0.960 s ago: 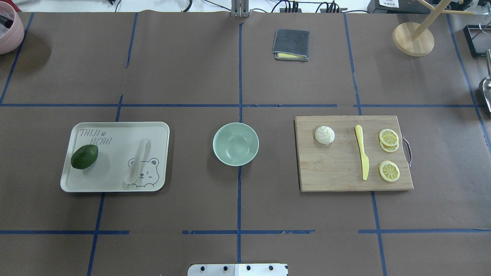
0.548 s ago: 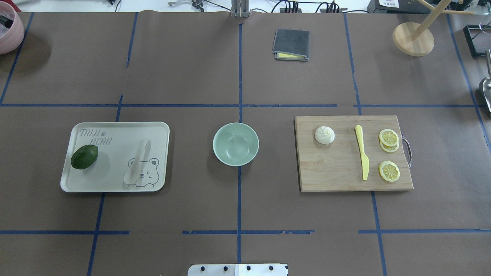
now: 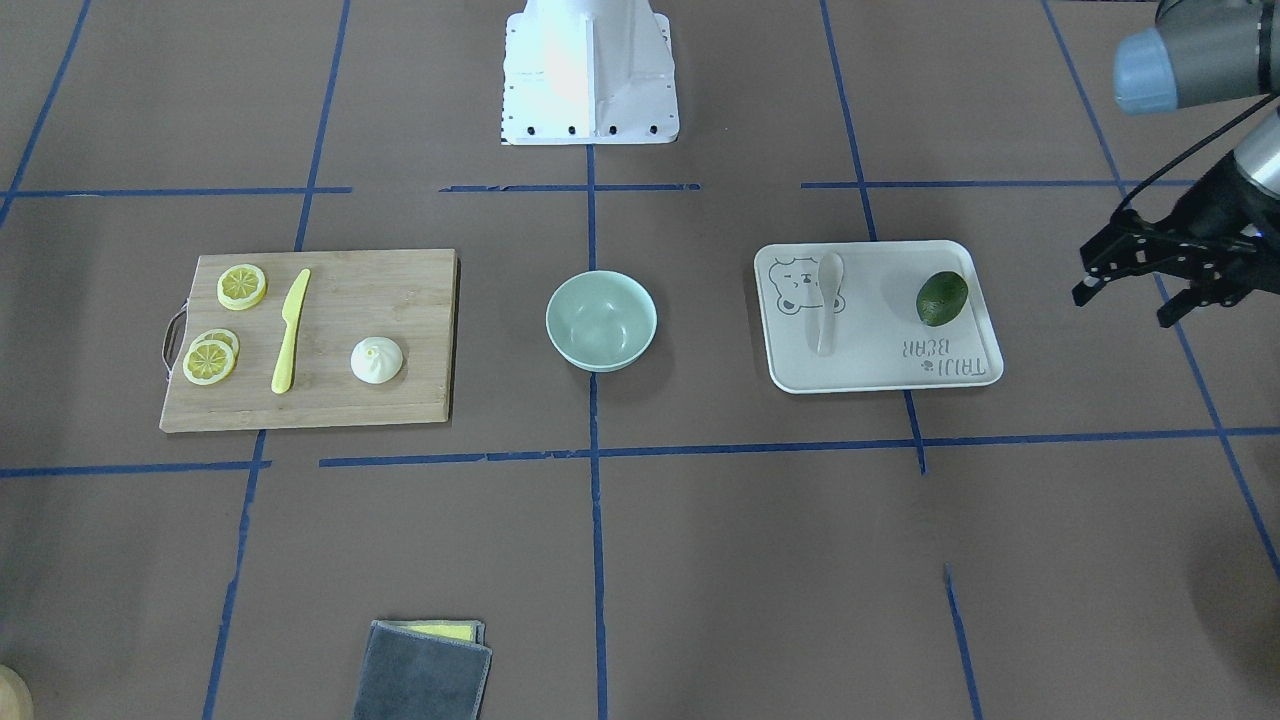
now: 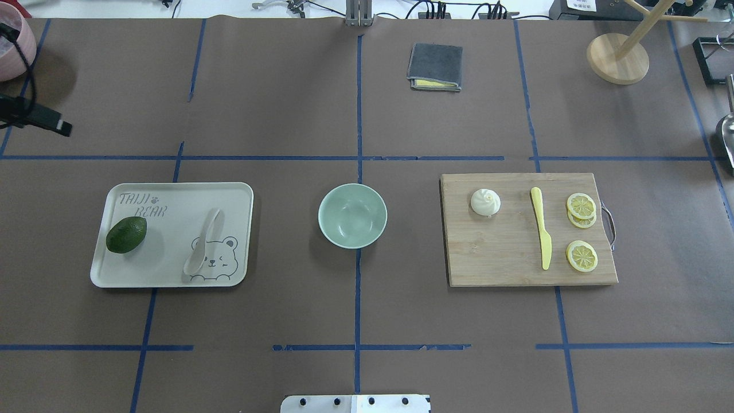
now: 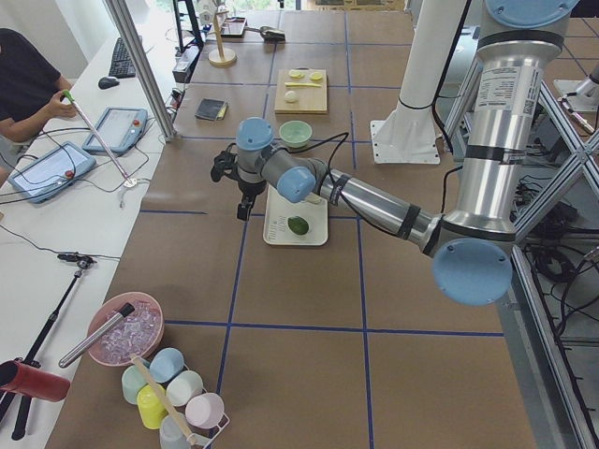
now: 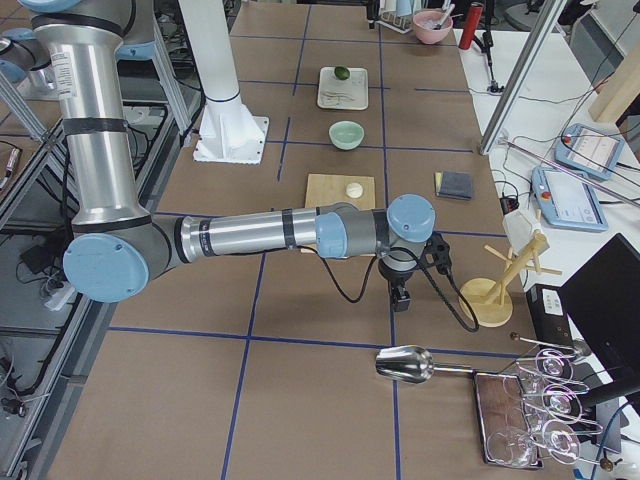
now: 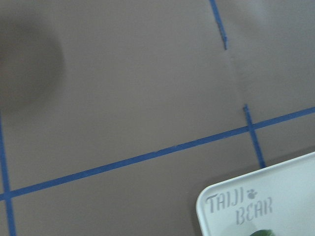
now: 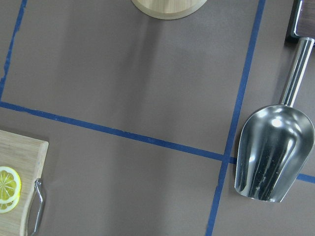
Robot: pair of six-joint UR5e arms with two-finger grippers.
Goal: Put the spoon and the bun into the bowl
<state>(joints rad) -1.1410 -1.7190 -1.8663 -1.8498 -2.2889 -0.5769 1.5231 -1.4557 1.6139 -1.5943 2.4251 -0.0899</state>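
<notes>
Spoon (image 3: 828,300) lies on the tray (image 3: 880,350), bun (image 3: 377,360) on the cutting board (image 3: 400,290), bowl (image 3: 601,320) between them in the front-facing view, left gripper (image 3: 1122,305) spread beside the tray. In the right-side view, the right gripper (image 6: 400,296) hangs beyond the board; its fingers are spread.

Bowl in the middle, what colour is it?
The bowl is pale mint green, plain; clearest in the overhead exterior view.

Bowl (image 4: 352,215) central on the desk (image 4: 275,103) — spoon (image 4: 203,242) on the tray (image 4: 166,258) left of it, bun (image 4: 485,202) on the board (image 4: 499,258) right.
</notes>
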